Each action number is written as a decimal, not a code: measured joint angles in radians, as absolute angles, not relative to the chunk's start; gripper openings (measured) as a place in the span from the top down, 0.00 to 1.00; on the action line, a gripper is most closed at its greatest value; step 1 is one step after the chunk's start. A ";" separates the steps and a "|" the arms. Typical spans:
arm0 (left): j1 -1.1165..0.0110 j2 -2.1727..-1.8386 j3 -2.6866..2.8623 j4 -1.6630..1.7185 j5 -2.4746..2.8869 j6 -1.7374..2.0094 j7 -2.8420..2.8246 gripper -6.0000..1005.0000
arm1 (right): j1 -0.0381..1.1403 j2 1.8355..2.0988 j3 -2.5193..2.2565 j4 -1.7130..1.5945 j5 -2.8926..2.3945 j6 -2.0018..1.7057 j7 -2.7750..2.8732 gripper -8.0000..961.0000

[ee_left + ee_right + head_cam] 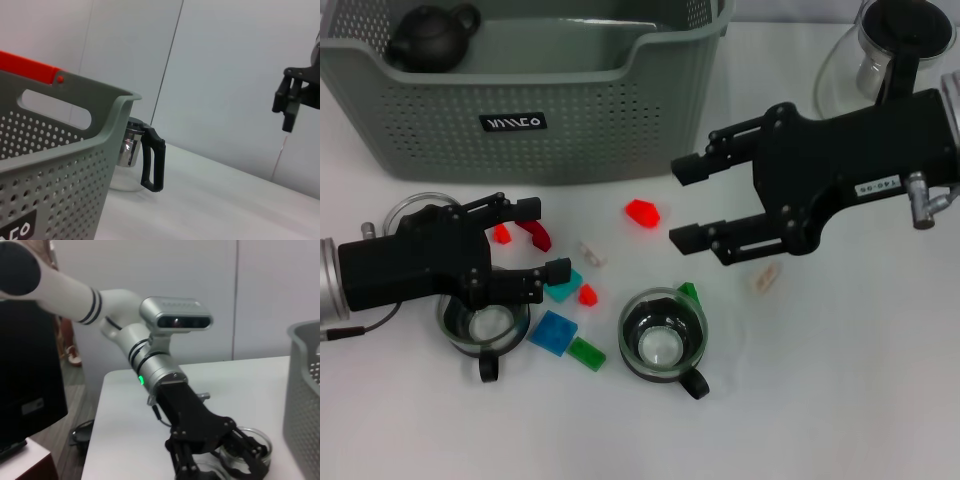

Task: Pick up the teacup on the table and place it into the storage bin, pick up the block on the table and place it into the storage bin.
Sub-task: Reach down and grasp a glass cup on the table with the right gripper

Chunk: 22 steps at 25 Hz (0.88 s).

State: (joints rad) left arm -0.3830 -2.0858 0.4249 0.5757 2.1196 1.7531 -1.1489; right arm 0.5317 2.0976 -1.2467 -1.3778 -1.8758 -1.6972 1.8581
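The left gripper (pixel 532 240) and right gripper (pixel 685 203) both hover with fingers spread, holding nothing. A glass teacup (pixel 662 334) sits on the counter (pixel 840 380) beside scattered blocks (red block (pixel 642 212) lies nearest the storage bin (pixel 520 110)).

Left gripper (pixel 532 240) hides part of teacup (pixel 480 328); storage bin (pixel 440 130) cropped at top edge.

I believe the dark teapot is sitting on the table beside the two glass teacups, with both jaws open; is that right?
Not quite: the head view shows the dark teapot inside the storage bin, not on the table. The two glass teacups are on the table, and the left gripper and right gripper are open.
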 joint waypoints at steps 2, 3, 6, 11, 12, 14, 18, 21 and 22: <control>-0.383 -2.086 0.425 0.576 2.120 1.752 -1.149 0.06 | 0.534 2.096 -1.256 -1.377 -1.877 -1.699 1.845 0.32; -0.382 -2.087 0.425 0.576 2.120 1.751 -1.149 0.06 | 0.537 2.095 -1.259 -1.374 -1.878 -1.703 1.839 0.32; -0.382 -2.087 0.425 0.575 2.123 1.750 -1.149 0.06 | 0.552 2.093 -1.260 -1.366 -1.885 -1.719 1.837 0.32; -0.382 -2.080 0.426 0.576 2.125 1.747 -1.149 0.06 | 0.601 2.092 -1.259 -1.334 -1.928 -1.780 1.857 0.32; -0.382 -2.078 0.427 0.576 2.126 1.746 -1.149 0.06 | 0.614 2.092 -1.260 -1.314 -1.942 -1.801 1.854 0.32; -0.382 -2.076 0.428 0.576 2.126 1.746 -1.149 0.06 | 0.640 2.093 -1.263 -1.277 -1.974 -1.838 1.850 0.32; -0.382 -2.075 0.432 0.577 2.126 1.747 -1.149 0.06 | 0.690 2.096 -1.286 -1.229 -2.037 -1.865 1.855 0.32; -0.382 -2.075 0.433 0.577 2.126 1.747 -1.149 0.06 | 0.734 2.098 -1.340 -1.189 -2.097 -1.854 1.864 0.32; -0.382 -2.075 0.433 0.577 2.126 1.747 -1.149 0.06 | 0.748 2.099 -1.359 -1.172 -2.113 -1.846 1.867 0.32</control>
State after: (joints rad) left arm -0.3819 -2.0751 0.4328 0.5768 2.1262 1.7472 -1.1489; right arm 0.7480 2.0993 -1.3589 -1.1716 -2.1135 -1.8461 1.8668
